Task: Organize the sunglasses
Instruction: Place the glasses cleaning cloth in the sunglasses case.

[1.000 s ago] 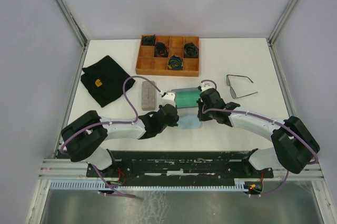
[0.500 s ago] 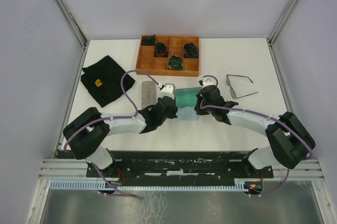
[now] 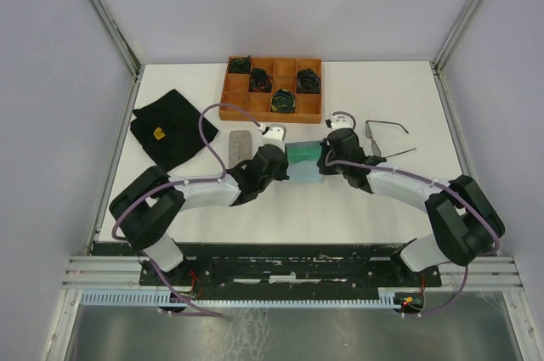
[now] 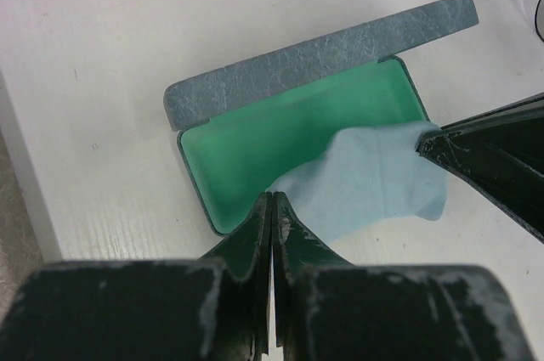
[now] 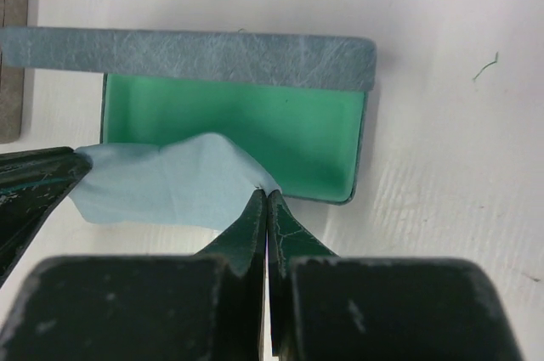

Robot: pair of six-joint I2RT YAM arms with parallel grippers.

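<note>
Small yellow tag [image 3: 159, 132] on black folded cloth [image 3: 178, 144] far left, too small to read. White painted wooden table [image 3: 255, 204], grain visible in wrist views. Aluminium frame posts at the far corners, plain pale walls around.

Thin dark wire-framed sunglasses [image 3: 375, 135] flat on the table right of centre, just beside the right arm and partly hidden by it. Temples unfolded, pointing toward the right edge; front frame running roughly near-to-far.

Open grey fabric case with green lining [image 4: 297, 123] mid-table between the wrists, long axis left-right, lid raised on the far side. Light blue cleaning cloth [image 4: 374, 178] spilling over the case's near rim.

Left gripper [image 4: 272, 201] closed, pinching the cloth's left part. Right gripper [image 5: 266, 195] closed, pinching its right part.

Second grey oblong case [image 3: 240, 143], shut, just left of the left wrist. Orange-brown wooden compartment tray [image 3: 255, 117] at the far side, dark green coiled bundles [image 3: 283, 101] in four compartments.
</note>
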